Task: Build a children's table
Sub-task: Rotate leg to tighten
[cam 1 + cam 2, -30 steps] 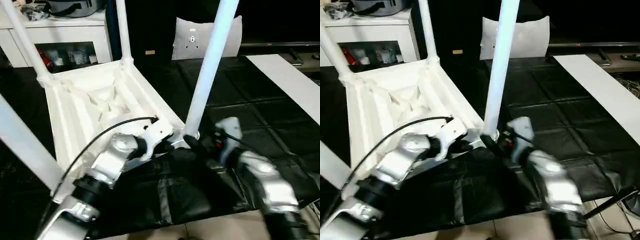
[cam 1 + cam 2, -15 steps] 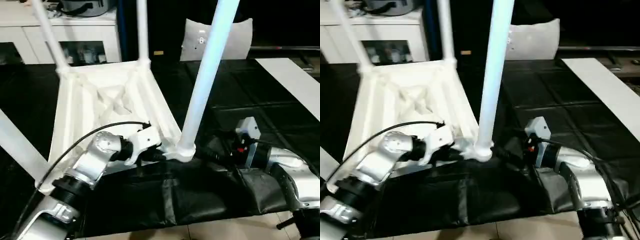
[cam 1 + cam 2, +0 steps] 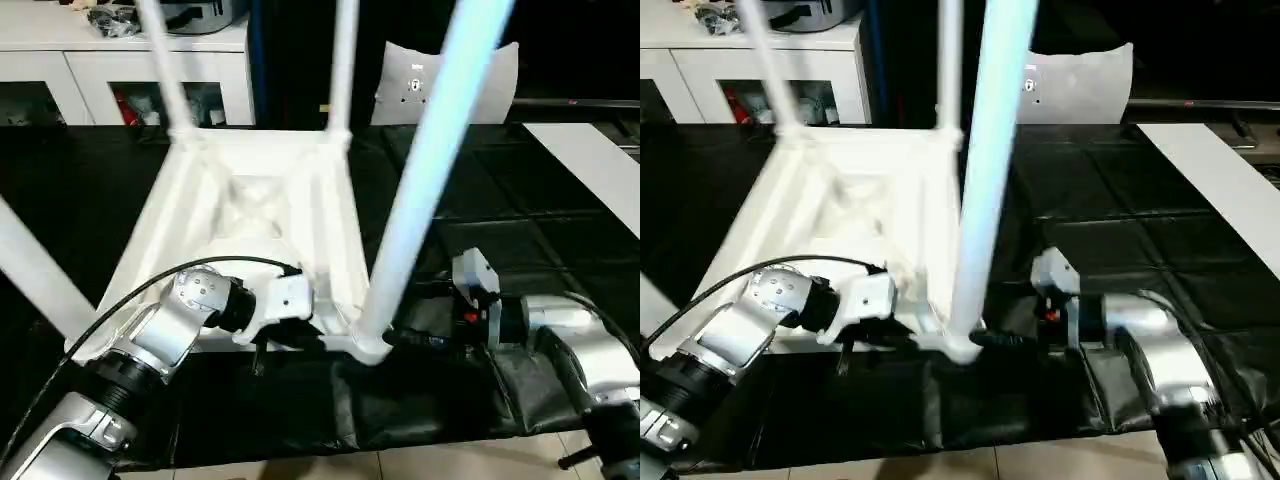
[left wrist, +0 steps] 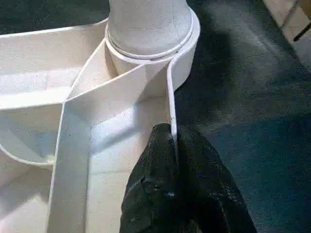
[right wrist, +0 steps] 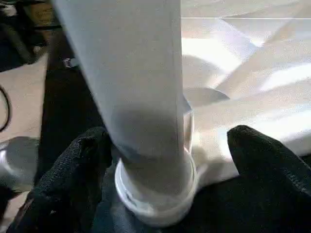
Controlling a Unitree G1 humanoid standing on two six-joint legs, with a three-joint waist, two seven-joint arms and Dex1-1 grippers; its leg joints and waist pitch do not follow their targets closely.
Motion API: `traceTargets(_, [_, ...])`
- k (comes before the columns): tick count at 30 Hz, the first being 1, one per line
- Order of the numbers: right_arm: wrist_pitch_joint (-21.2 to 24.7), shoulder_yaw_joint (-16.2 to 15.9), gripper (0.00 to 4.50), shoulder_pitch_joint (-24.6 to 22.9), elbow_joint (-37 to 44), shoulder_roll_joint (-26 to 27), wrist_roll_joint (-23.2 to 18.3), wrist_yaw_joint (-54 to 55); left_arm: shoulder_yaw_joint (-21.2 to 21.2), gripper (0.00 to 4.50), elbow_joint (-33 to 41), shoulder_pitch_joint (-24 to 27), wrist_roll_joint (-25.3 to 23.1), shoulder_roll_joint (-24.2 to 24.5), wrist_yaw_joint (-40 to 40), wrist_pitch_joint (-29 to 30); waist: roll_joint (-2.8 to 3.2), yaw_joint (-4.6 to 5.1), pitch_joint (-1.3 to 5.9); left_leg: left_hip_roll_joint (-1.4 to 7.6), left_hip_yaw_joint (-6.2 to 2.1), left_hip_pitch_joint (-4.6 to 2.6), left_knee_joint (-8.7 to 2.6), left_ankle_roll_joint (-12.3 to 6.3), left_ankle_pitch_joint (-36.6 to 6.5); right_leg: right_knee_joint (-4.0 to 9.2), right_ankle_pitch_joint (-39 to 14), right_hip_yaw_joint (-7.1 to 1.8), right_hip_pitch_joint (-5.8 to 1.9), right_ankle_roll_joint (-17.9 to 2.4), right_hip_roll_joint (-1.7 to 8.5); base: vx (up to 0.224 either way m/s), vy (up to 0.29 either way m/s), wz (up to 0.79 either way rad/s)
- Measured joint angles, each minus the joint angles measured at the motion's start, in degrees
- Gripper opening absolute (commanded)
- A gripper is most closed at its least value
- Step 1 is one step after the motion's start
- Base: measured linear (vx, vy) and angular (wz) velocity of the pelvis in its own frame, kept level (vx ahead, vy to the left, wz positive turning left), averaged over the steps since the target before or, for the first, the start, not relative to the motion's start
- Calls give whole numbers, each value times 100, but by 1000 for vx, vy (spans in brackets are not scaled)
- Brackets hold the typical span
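1. Left gripper [image 4: 174, 145] is clamped on the thin side wall of the children's table [image 3: 250, 215], right next to the near corner socket [image 4: 184, 58]. The wall edge runs between the two black fingers [image 4: 155, 155], closed tight on it.
2. Right gripper [image 5: 167, 160] is spread wide, one finger on each side of the near leg [image 3: 420, 190] just above its flared end. Neither pad looks to be touching the tube, so it is holding nothing.
3. The table lies upside down on the black worktop [image 3: 560, 230], ribbed underside up. The near leg rises from the socket between the two grippers, and it looks seated there.
4. Beyond the grippers, two more legs stand up from the far corners [image 3: 340, 60] [image 3: 170, 70]. A fourth leg [image 3: 30, 270] crosses out to the left of the left gripper.
5. Handling, as I judge it: thin moulded plastic, so light, and smooth enough to slip in the pads. The side wall is a single thin sheet and will flex under a hard pinch. The ribs and the socket rings are the stiff parts.
6. Best hold for the leg is low, near the flared end, where a push goes straight into the socket. Gripping high gives leverage that could tip the light top or pry at the socket.
7. Far back: white cabinet [image 3: 120, 70] with glass doors, not part of the job.
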State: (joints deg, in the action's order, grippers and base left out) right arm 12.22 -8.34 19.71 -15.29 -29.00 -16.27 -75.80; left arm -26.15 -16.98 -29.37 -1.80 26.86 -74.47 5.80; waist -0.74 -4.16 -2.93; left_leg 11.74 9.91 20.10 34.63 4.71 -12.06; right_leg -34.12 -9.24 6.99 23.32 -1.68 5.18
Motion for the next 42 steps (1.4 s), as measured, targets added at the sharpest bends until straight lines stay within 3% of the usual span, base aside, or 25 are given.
traceTargets(12, [122, -287, 278, 276, -361, 111, 11, -475, -45, 0, 37, 2, 8, 97, -110, -111, -31, -3, 3, 3, 2, -1, 0, 1, 1, -5, 0, 0, 0, -1, -1, 0, 0, 0])
traceTargets(21, [167, -329, 209, 302, -412, 111, -12, -603, -64, 0, 43, 3, 23, 121, -116, -113, -60, -5, 17, 4, 2, -1, 1, 3, 1, -5, 1, 0, 0, -2, -1, 0, 0, 0])
traceTargets(27, [275, -319, 202, 252, -320, 122, -44, -573, -58, 0, 47, 18, 63, 142, -133, -99, -61, -7, 18, 4, 2, -1, 0, 4, 0, -6, 1, 0, 0, -1, -1, 0, 0, 0])
traceTargets(32, [584, -78, 201, -181, 169, 294, -165, -51, 15, 0, 100, 38, 81, 16, 4, 279, -62, -31, 21, 4, 2, -9, -1, 13, 4, -9, 0, -1, -3, 1, -1, 0, 0, 0])
traceTargets(37, [747, 244, 200, -447, 428, 774, 25, 1226, 214, 0, 68, 38, -131, -298, 734, 919, -59, 92, 23, 2, 1, -44, 0, 25, 23, -5, -1, -1, -32, 4, -2, 0, 0, 0])
traceTargets(39, [825, 386, 199, -454, 445, 1028, 131, 1815, 319, 0, 31, 37, -215, -500, 1086, 1174, -57, 189, 24, 0, 1, -53, 2, 25, 24, 12, -2, 2, -38, 7, -2, 0, 0, 0])
traceTargets(42, [989, 697, 197, -393, 451, 1622, 387, 3194, 501, 0, -45, 35, -314, -1084, 1986, 1692, -45, 432, 26, 4, -22, -34, 15, 25, 24, 95, 0, 54, -43, 13, -2, 0, 0, 0])
